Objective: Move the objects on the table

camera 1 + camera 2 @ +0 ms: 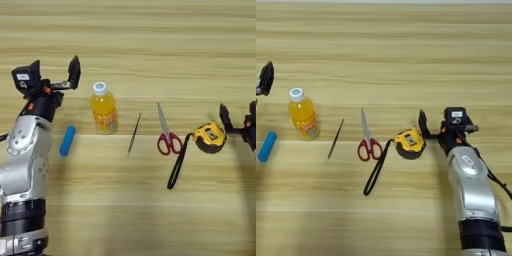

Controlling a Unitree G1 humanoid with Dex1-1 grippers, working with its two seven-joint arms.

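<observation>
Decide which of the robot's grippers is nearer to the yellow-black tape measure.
Right. The right gripper sits just right of the yellow-black tape measure, almost touching it. The left gripper is far off to the left, beyond the small orange-drink bottle.

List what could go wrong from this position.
The right tool sits right beside the tape measure; a careless approach could push it instead of grasping, dragging its black strap toward the scissors. The left tool is open near the upright orange-drink bottle, which could tip and roll onto the thin stick.
</observation>
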